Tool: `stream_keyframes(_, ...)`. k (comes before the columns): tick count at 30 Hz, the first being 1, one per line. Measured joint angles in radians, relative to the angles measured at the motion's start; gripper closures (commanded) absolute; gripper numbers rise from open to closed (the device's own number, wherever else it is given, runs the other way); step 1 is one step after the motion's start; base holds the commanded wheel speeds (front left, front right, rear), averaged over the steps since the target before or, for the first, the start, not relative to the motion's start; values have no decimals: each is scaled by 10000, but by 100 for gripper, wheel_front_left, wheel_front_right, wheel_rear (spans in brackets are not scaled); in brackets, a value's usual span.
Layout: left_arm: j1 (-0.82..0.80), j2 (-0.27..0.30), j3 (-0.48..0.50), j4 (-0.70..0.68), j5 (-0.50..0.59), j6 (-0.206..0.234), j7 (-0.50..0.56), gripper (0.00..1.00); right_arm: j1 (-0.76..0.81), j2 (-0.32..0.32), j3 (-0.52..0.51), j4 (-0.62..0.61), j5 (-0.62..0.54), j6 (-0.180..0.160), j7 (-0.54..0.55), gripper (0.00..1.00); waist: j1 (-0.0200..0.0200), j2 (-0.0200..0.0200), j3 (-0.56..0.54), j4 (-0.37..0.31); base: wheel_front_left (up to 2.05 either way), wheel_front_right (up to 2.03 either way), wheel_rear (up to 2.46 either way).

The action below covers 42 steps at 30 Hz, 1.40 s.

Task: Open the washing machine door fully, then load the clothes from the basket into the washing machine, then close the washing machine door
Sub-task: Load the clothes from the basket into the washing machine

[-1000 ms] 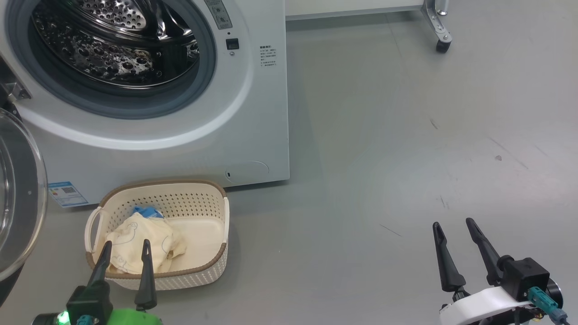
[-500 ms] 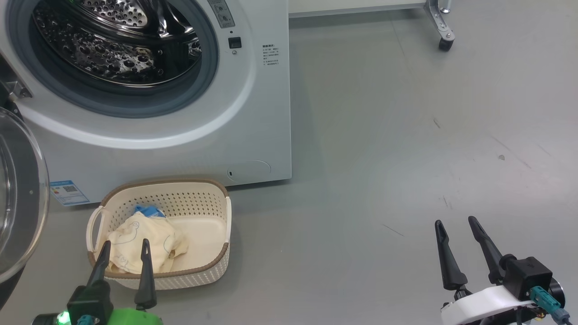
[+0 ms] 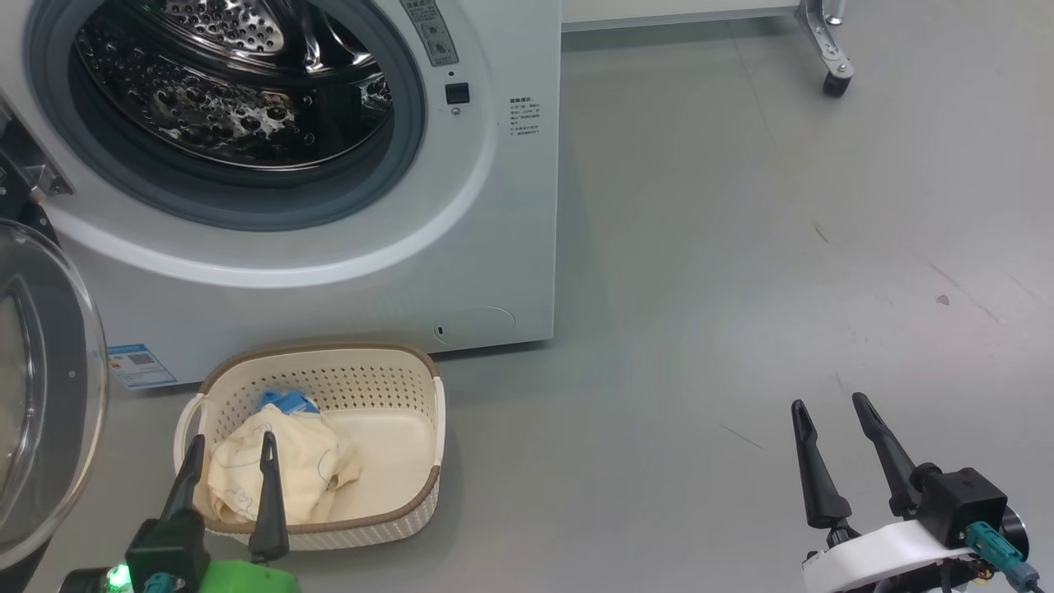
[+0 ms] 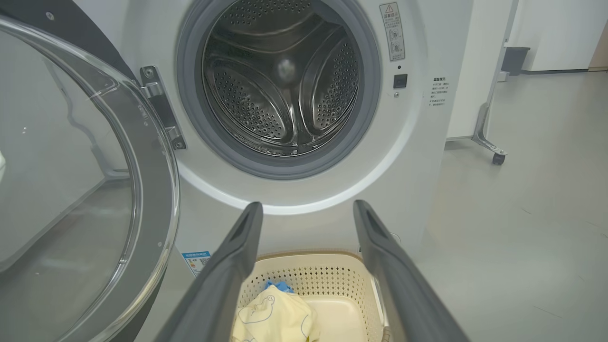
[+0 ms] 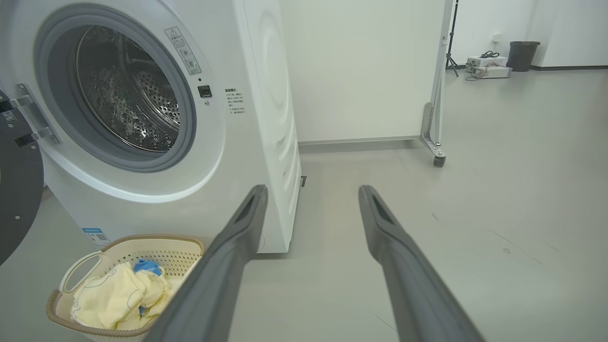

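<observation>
The clothes (image 3: 305, 461) could snag on the basket (image 3: 362, 385) rim or slip free when my spread, empty left hand (image 3: 232, 439) lifts them.

Grey floor (image 3: 741, 247) beneath right end effector (image 3: 827, 403); wheeled white partition (image 5: 370, 71) far ahead of it, dark bin (image 5: 524, 54) beyond, rightward.

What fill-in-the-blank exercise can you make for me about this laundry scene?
1. The washing machine door stands ____.
2. The basket holds the pale yellow ____.
3. The drum of the washing machine is ____.
4. The right gripper is over the bare grey ____.
Missing words: open; clothes; empty; floor.
</observation>
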Motion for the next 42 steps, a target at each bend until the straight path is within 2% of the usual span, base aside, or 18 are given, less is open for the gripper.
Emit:
stream_keyframes(14, -19, 19, -54, -27, -2, 2, 0, 0, -5, 15, -27, -6, 0, 2, 0, 0, 0, 0, 191, 75, 44, -68, 25)
stream_keyframes(42, -35, 19, -236, 102, -182, 8, 0, 0, -25, 23, -35, 6, 0, 4, 0, 0, 0, 0, 286, 142, 3, -3, 0)
